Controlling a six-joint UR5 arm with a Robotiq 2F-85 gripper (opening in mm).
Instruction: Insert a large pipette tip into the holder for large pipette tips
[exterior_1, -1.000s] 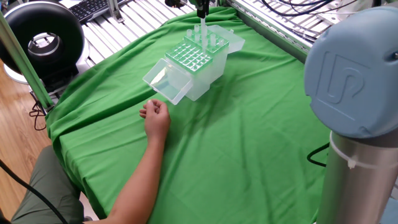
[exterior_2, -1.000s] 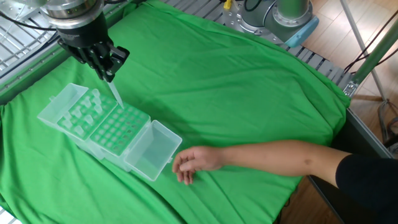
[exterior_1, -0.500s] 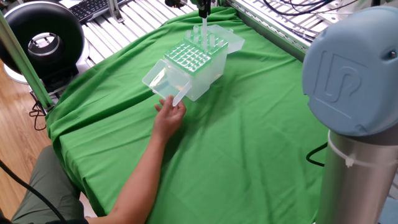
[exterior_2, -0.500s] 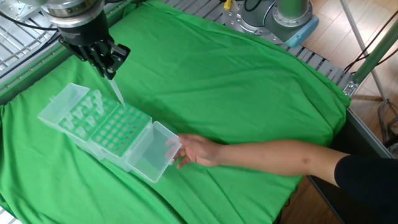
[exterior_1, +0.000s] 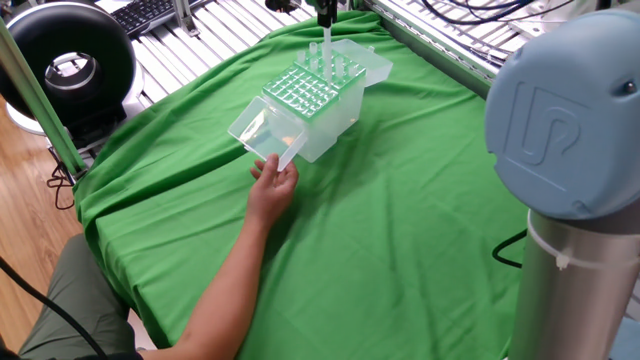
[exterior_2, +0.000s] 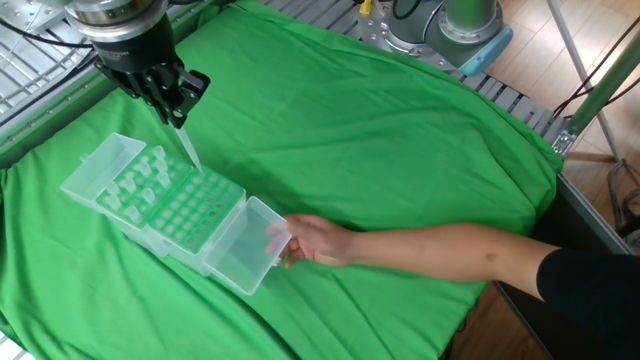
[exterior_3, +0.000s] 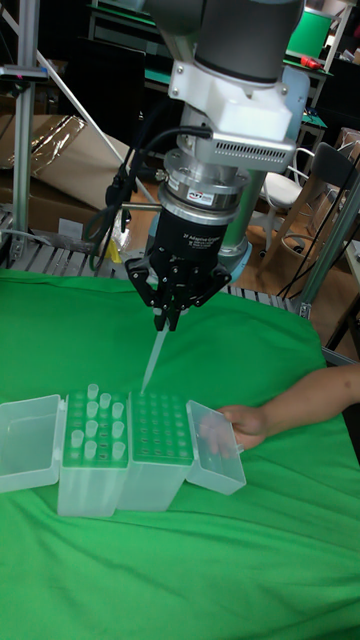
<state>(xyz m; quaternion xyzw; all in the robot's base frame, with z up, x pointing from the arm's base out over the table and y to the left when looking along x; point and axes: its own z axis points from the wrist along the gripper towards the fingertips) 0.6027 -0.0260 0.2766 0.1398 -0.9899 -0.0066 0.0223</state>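
Overhead, the gripper (exterior_3: 166, 318) pinches a pipette tip (exterior_3: 152, 360) by its top end, slanting down toward the holder (exterior_3: 160, 450), its point just above the far edge of the green grid. Left of the holder, touching it, stands a second box (exterior_3: 92, 455) with tips upright. A hand (exterior_3: 246, 424) touches the open lid (exterior_3: 213, 448) at the right. Bare green cloth (exterior_3: 250, 560) spreads nearer.

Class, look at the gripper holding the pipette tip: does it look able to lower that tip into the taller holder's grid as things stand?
Probably yes. The gripper holds the pipette tip over the holder's open grid; the person's hand touches only the opened lid, off to the side.
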